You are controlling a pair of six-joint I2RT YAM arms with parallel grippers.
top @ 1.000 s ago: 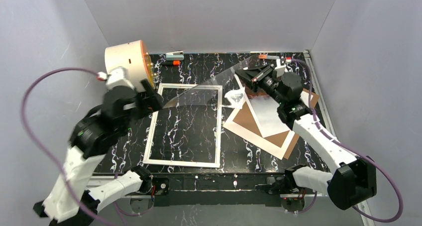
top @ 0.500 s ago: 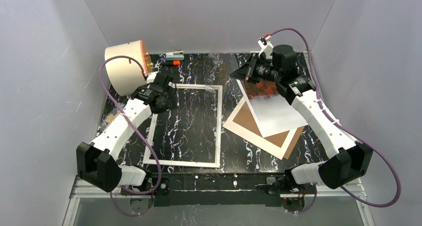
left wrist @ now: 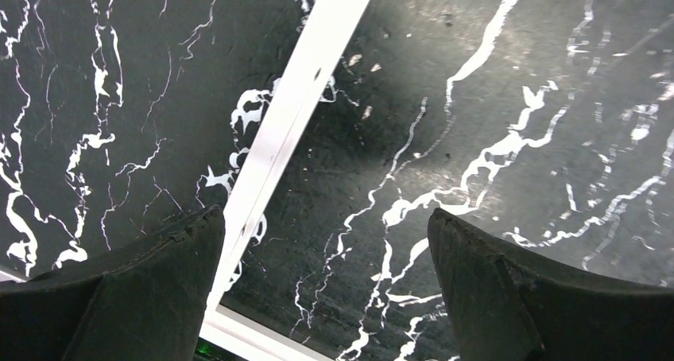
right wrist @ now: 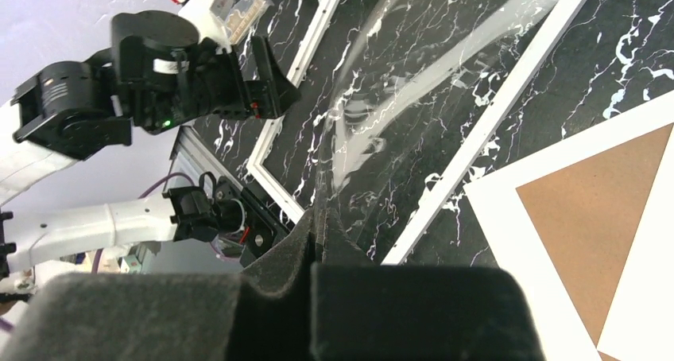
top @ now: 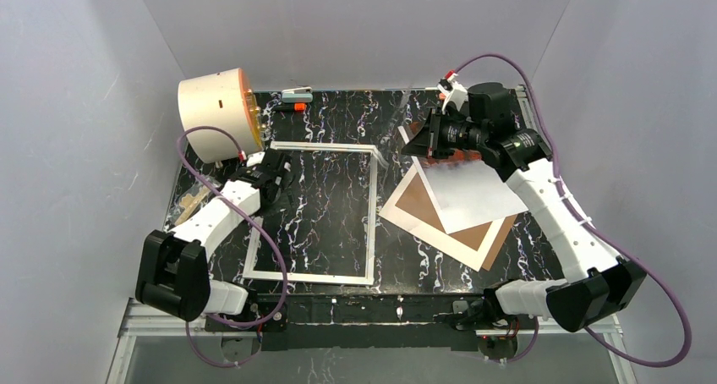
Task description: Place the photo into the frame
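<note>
My right gripper (right wrist: 316,230) pinches clear plastic sheet (right wrist: 413,91) over thin white rectangular frame (top: 372,219), likely making room | my left gripper (left wrist: 322,226) gapes over its side.

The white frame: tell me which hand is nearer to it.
Left. The left hand hangs open directly over a rail of the frame, partway along its left side. The right hand is beyond the far right corner, shut on a clear sheet.
</note>
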